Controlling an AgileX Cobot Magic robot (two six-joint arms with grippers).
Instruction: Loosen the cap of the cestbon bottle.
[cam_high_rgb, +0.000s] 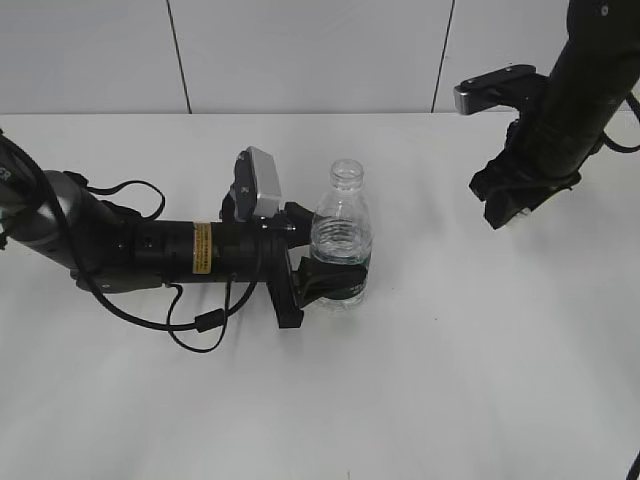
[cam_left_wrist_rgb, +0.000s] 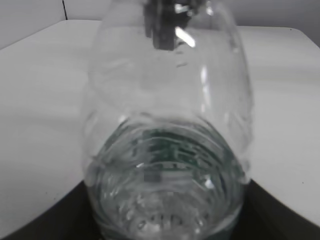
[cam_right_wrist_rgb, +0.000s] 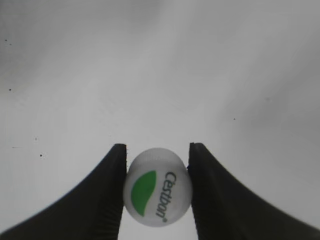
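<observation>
The cestbon bottle stands upright at the table's middle, clear and ribbed, with an open, bare threaded neck. My left gripper lies low along the table and is shut on the bottle's lower body; the bottle fills the left wrist view. My right gripper hangs above the table at the right, apart from the bottle. It is shut on the white cap, whose top shows a green leaf mark and "Cestbon" lettering, pinched between the two black fingers.
White table with a tiled wall behind it. The left arm's cable loops on the table below the arm.
</observation>
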